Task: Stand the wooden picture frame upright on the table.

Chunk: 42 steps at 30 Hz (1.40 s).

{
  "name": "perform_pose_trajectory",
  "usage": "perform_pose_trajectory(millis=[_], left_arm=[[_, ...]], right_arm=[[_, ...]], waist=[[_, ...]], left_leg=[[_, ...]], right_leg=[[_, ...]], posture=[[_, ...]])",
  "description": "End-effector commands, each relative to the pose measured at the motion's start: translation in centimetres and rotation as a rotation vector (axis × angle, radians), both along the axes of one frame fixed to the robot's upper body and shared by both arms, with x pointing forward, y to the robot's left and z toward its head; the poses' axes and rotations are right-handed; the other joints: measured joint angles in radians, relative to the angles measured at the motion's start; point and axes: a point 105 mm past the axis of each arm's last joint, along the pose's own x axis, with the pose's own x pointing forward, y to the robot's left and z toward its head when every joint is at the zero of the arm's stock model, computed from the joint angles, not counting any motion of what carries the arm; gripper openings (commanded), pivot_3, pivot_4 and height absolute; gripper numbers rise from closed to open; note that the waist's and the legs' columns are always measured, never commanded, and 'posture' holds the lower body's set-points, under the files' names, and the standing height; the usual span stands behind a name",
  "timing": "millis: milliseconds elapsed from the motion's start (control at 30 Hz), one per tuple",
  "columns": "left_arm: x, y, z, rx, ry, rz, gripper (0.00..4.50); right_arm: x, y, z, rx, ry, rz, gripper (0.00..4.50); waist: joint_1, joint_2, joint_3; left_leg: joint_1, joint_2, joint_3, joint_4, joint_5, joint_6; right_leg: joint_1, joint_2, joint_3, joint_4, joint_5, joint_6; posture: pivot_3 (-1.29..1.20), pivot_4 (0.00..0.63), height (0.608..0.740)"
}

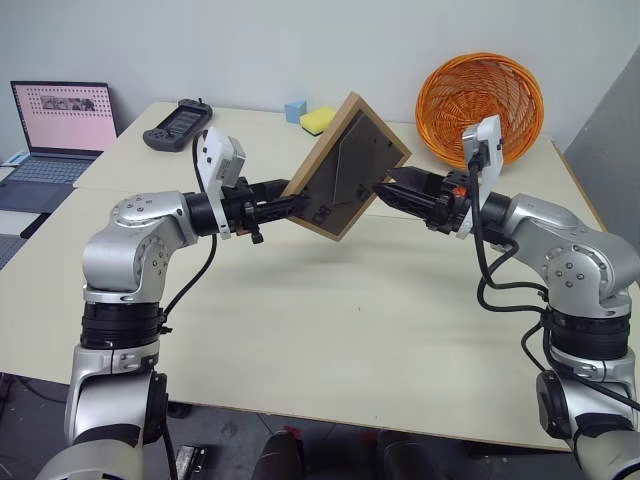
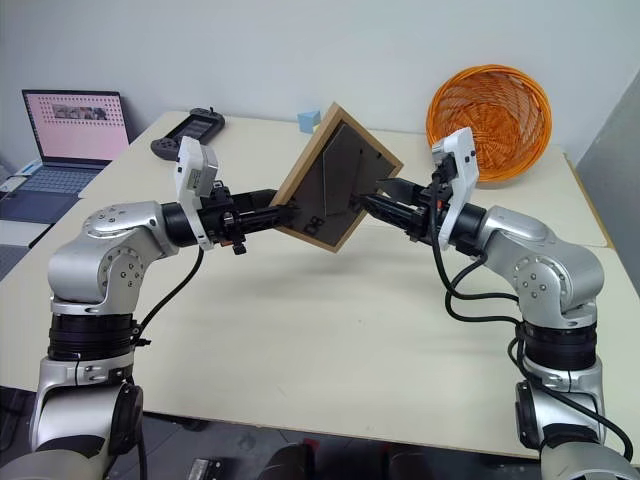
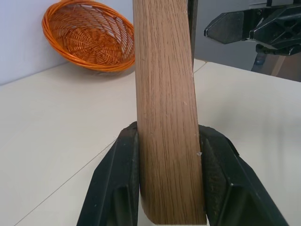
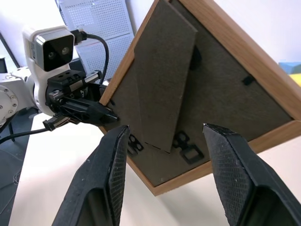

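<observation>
The left gripper (image 1: 292,204) is clamped on the edge of the wooden picture frame (image 1: 345,167), holding it tilted in the air above the table (image 1: 330,320), dark back toward the robot. The right gripper (image 4: 164,174) has its fingers apart beside the frame's back, not gripping.

Wooden picture frame (image 1: 345,168): smooth oak-grained edge, matt fibrous grey back.

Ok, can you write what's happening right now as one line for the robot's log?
left gripper: shut on wooden picture frame, held tilted above table, back facing robot | right gripper: open, beside frame | stand: folded flat
</observation>
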Motion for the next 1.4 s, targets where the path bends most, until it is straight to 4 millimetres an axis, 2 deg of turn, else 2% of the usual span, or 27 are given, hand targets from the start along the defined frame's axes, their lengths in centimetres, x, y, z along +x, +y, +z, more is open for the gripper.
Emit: perform_pose_trajectory(millis=[33, 433, 767, 900, 1100, 1400], left_arm=[[-1.0, -0.5, 1.8, -0.004, -0.070, -0.035, 1.33], [-1.3, -1.0, 1.7, -0.009, -0.068, -0.049, 1.33], [-1.1, -1.2, 1.3, -0.021, -0.052, -0.049, 1.33], [-0.5, -1.2, 1.0, -0.032, -0.044, -0.031, 1.33], [0.1, -1.0, 1.3, -0.042, -0.049, -0.015, 1.33], [2.0, 0.2, 2.4, -0.070, -0.053, 0.042, 1.33]], right_arm=[[-0.2, 0.3, 1.0, -0.004, -0.062, 0.010, 2.64], [0.7, 0.7, 1.2, -0.019, -0.086, 0.020, 2.64], [0.5, 2.0, 3.4, -0.004, -0.148, 0.057, 2.64], [-0.1, 3.0, 4.5, 0.027, -0.165, 0.072, 2.64], [-0.6, 3.1, 3.7, 0.037, -0.145, 0.056, 2.64], [-1.6, 2.0, 2.4, 0.056, -0.103, -0.002, 2.64]], waist=[[0.000, 0.000, 0.000], [0.000, 0.000, 0.000], [0.000, 0.000, 0.000], [-0.001, 0.000, 0.000], [0.000, 0.000, 0.000], [0.000, 0.000, 0.000]], left_leg=[[0.000, 0.000, 0.000, 0.000, 0.000, 0.000], [0.000, 0.000, 0.000, 0.000, 0.000, 0.000], [0.000, 0.000, 0.000, 0.000, 0.000, 0.000], [0.000, 0.000, 0.000, 0.000, 0.000, 0.000], [0.000, 0.000, 0.000, 0.000, 0.000, 0.000], [0.000, 0.000, 0.000, -0.001, 0.000, 0.000]], right_leg=[[0.000, 0.000, 0.000, 0.000, 0.000, 0.000], [0.000, 0.000, 0.000, 0.000, 0.000, 0.000], [-0.001, 0.000, 0.000, 0.000, 0.000, 0.000], [-0.001, 0.000, 0.000, 0.000, 0.000, 0.000], [-0.001, 0.000, 0.000, 0.000, 0.000, 0.000], [-0.001, 0.000, 0.000, 0.000, 0.000, 0.000]], posture=[[0.00, 0.150, 0.740], [0.00, 0.150, 0.740], [0.00, 0.150, 0.740], [0.00, 0.150, 0.740], [0.00, 0.150, 0.740], [0.00, 0.150, 0.740]])
